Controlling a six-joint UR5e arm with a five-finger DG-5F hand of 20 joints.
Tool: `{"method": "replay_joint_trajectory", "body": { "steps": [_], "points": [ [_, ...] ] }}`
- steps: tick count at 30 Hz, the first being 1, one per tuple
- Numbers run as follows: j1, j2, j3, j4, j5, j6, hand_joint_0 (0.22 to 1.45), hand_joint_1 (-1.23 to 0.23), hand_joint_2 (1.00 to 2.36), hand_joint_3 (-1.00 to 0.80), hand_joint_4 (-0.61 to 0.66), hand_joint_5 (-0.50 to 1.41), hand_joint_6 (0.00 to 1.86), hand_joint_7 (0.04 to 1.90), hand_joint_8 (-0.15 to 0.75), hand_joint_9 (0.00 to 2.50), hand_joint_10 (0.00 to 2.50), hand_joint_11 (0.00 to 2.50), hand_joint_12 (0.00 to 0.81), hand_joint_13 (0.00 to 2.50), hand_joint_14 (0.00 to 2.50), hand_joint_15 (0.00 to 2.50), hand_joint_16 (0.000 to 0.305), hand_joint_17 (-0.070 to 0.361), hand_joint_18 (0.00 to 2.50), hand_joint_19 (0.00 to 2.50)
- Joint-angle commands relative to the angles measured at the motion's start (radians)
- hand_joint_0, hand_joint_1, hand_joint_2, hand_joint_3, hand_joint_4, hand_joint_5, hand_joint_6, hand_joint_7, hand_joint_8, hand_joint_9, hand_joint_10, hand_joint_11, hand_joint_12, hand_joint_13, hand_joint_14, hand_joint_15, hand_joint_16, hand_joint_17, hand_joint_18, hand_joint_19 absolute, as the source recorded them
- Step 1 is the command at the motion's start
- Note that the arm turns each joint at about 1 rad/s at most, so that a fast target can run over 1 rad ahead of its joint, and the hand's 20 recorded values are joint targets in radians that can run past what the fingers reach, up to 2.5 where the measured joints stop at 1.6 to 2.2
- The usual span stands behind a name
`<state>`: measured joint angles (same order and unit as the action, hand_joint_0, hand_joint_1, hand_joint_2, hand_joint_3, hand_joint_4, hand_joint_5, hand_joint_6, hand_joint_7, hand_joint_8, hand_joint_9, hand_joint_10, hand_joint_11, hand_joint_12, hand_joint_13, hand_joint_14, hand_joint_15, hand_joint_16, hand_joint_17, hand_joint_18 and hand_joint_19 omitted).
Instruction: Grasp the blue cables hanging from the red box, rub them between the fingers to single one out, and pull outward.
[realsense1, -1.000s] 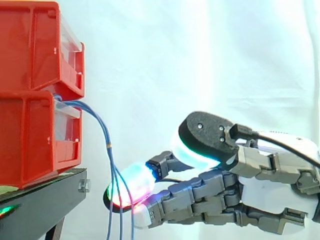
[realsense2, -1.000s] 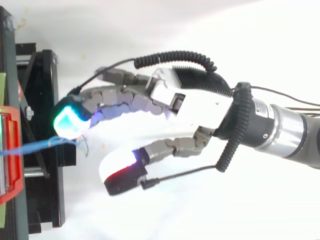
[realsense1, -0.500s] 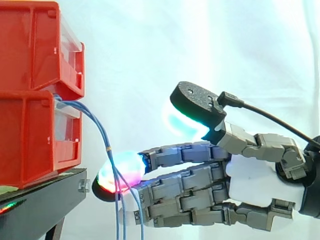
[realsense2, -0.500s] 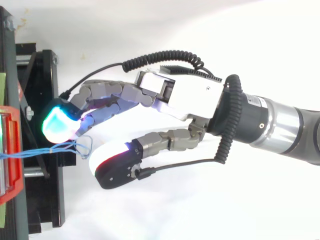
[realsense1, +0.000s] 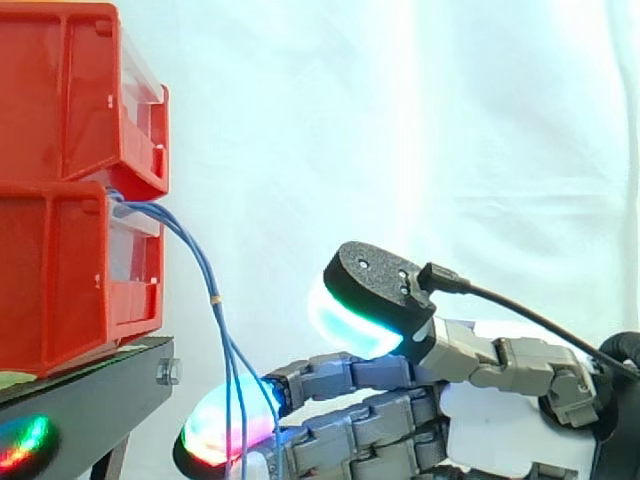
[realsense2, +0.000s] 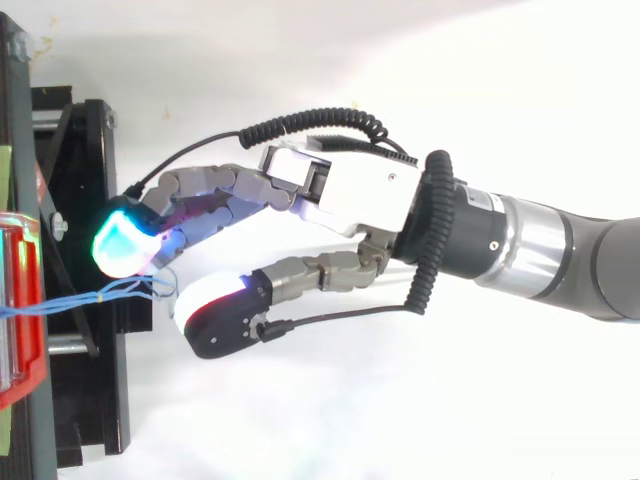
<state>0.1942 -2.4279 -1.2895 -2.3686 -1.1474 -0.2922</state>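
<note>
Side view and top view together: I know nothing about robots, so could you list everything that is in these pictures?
red boxes: two, red, stacked at the left on the stand.
blue cables: a few thin strands, blue, coming out of the lower box and hanging down past the stand's edge.
stand: one, black, under the boxes.
curtain: one, white, behind everything.
arm: one, silver and grey, coming in from the right.
hand: one, white and grey, at the arm's end. Its fingers reach out nearly straight to the cables. Its thumb is held apart from them, and the cable ends lie between the two.
</note>
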Motion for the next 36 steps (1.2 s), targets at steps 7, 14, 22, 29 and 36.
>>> {"method": "replay_joint_trajectory", "body": {
  "steps": [7, 14, 22, 29, 36],
  "points": [
    [0.017, -0.005, 0.002, 0.029, -0.02, -0.015, 0.55, -0.57, 1.0, -0.44, 0.27, -0.12, 0.5, 0.85, 0.232, 0.8, 0.01, 0.3, 0.327, 0.56, 0.01, 0.3, 0.04, 0.091, 0.28, 0.2],
    [0.031, -0.005, 0.002, 0.025, -0.018, -0.016, 0.55, -0.57, 1.0, -0.44, 0.29, -0.09, 0.5, 0.98, 0.234, 0.81, 0.01, 0.32, 0.329, 0.57, 0.01, 0.31, 0.04, 0.091, 0.3, 0.22],
    [0.033, -0.002, 0.01, 0.012, -0.046, -0.012, 0.55, -0.59, 1.0, -0.43, 0.27, -0.07, 0.5, 1.09, 0.232, 0.82, 0.01, 0.32, 0.327, 0.57, 0.01, 0.31, 0.04, 0.091, 0.32, 0.23],
    [0.028, 0.017, 0.044, -0.06, -0.109, 0.016, 0.55, -0.59, 1.01, -0.43, 0.26, -0.07, 0.5, 1.12, 0.23, 0.83, 0.01, 0.33, 0.326, 0.58, 0.01, 0.32, 0.04, 0.091, 0.33, 0.23],
    [0.025, 0.017, 0.096, -0.199, -0.127, 0.087, 0.56, -0.59, 1.0, -0.43, 0.25, -0.06, 0.5, 1.17, 0.229, 0.84, 0.01, 0.35, 0.326, 0.58, 0.01, 0.32, 0.04, 0.091, 0.33, 0.23]
  ]
}}
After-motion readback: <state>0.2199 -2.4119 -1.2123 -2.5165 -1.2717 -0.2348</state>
